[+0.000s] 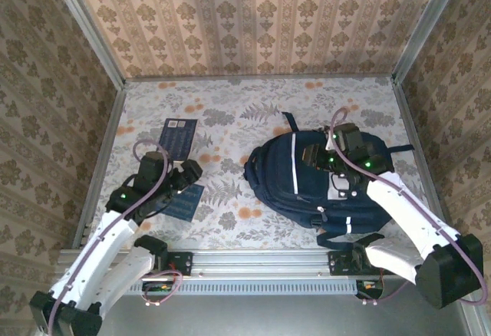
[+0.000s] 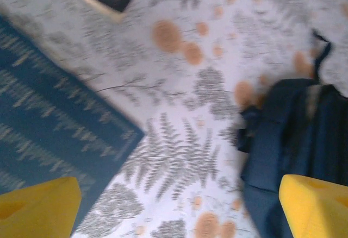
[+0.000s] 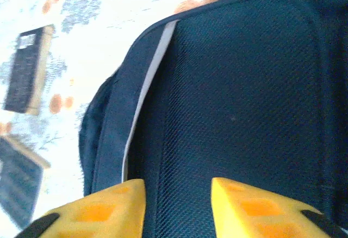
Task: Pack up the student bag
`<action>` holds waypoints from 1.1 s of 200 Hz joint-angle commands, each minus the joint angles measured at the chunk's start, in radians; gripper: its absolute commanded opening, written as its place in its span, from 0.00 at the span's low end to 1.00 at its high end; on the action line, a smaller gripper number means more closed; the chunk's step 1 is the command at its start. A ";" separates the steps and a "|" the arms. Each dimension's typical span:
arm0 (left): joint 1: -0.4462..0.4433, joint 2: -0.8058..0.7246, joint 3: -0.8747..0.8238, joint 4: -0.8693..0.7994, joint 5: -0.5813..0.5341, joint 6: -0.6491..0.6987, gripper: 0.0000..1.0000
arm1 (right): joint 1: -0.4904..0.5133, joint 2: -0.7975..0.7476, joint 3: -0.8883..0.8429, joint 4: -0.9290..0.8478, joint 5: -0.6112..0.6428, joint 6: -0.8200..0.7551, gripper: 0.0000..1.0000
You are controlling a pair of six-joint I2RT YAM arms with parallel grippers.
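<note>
The student bag (image 1: 307,186), a large navy-blue backpack with white stripes, lies on the right half of the table. My right gripper (image 1: 316,156) hovers over its upper part. In the right wrist view its yellow fingers (image 3: 98,208) stand apart just above the navy mesh fabric (image 3: 239,86), gripping nothing, beside a white stripe (image 3: 147,86). My left gripper (image 1: 190,171) is on the left, wide open over the floral tablecloth, with a blue patterned book (image 2: 49,135) to its left and the bag's edge (image 2: 293,140) to its right.
A second dark book (image 1: 179,136) lies farther back on the left, and the blue patterned book (image 1: 184,200) lies near the front edge. Patterned walls enclose the table on three sides. A metal rail (image 1: 253,259) runs along the front.
</note>
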 commanded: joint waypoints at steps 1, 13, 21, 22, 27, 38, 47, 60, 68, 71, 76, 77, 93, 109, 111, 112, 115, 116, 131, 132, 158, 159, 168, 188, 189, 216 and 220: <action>0.056 0.054 -0.044 -0.093 -0.007 0.004 0.95 | 0.063 -0.018 0.104 -0.082 0.254 -0.088 0.43; 0.091 0.090 -0.071 -0.080 0.010 0.004 0.95 | 0.105 -0.019 0.129 -0.108 0.293 -0.110 0.44; 0.108 0.110 -0.084 -0.074 0.013 0.000 0.95 | 0.138 -0.016 0.140 -0.107 0.301 -0.120 0.44; 0.111 0.113 -0.086 -0.073 0.013 0.000 0.95 | 0.142 -0.015 0.141 -0.107 0.301 -0.122 0.44; 0.120 0.125 -0.091 -0.069 0.010 -0.001 0.95 | 0.165 -0.010 0.146 -0.105 0.301 -0.128 0.44; 0.136 0.147 -0.104 -0.053 0.007 0.002 0.95 | 0.220 0.012 0.158 -0.094 0.290 -0.140 0.43; 0.150 0.166 -0.114 -0.042 0.004 0.002 0.95 | 0.267 0.043 0.168 -0.093 0.279 -0.146 0.43; 0.169 0.192 -0.128 -0.026 0.001 -0.002 0.94 | 0.324 0.101 0.180 -0.037 0.213 -0.154 0.42; 0.172 0.205 -0.138 -0.023 -0.020 -0.008 0.94 | 0.351 0.139 0.181 -0.001 0.150 -0.150 0.41; 0.172 0.212 -0.140 -0.024 -0.029 -0.012 0.93 | 0.360 0.154 0.184 0.011 0.137 -0.142 0.40; 0.173 0.221 -0.145 -0.025 -0.040 -0.021 0.93 | 0.377 0.177 0.191 0.026 0.120 -0.132 0.39; 0.173 0.223 -0.145 -0.025 -0.042 -0.023 0.93 | 0.381 0.182 0.193 0.029 0.116 -0.131 0.39; 0.173 0.260 -0.154 -0.021 -0.066 -0.040 0.91 | 0.420 0.257 0.224 0.066 0.048 -0.112 0.38; 0.172 0.303 -0.151 -0.027 -0.093 -0.055 0.89 | 0.450 0.309 0.250 0.088 0.037 -0.099 0.37; 0.172 0.308 -0.150 -0.025 -0.094 -0.056 0.88 | 0.451 0.310 0.253 0.090 0.039 -0.098 0.37; 0.172 0.310 -0.150 -0.025 -0.095 -0.056 0.88 | 0.452 0.310 0.254 0.092 0.039 -0.098 0.37; 0.173 0.319 -0.150 -0.022 -0.097 -0.055 0.88 | 0.457 0.334 0.258 0.097 0.038 -0.097 0.36; 0.172 0.322 -0.150 -0.021 -0.098 -0.056 0.88 | 0.458 0.340 0.259 0.099 0.038 -0.097 0.36; 0.172 0.362 -0.152 -0.004 -0.100 -0.054 0.86 | 0.471 0.394 0.280 0.128 0.031 -0.081 0.33; 0.171 0.364 -0.152 -0.002 -0.100 -0.054 0.86 | 0.471 0.397 0.282 0.130 0.029 -0.079 0.33; 0.165 0.424 -0.156 0.048 -0.087 -0.056 0.80 | 0.501 0.518 0.365 0.152 -0.014 -0.067 0.31; 0.164 0.426 -0.155 0.050 -0.086 -0.056 0.80 | 0.503 0.523 0.369 0.151 -0.014 -0.068 0.31; 0.157 0.446 -0.152 0.068 -0.084 -0.052 0.78 | 0.513 0.561 0.404 0.141 -0.014 -0.067 0.31; 0.123 0.496 -0.132 0.090 -0.080 -0.049 0.76 | 0.516 0.625 0.449 0.144 -0.022 -0.051 0.30; 0.120 0.498 -0.131 0.090 -0.079 -0.048 0.75 | 0.515 0.628 0.451 0.144 -0.022 -0.051 0.30; 0.037 0.562 -0.112 0.130 -0.066 -0.053 0.72 | 0.513 0.713 0.518 0.119 0.003 -0.075 0.30; 0.025 0.572 -0.111 0.145 -0.054 -0.051 0.72 | 0.512 0.731 0.534 0.104 0.009 -0.085 0.30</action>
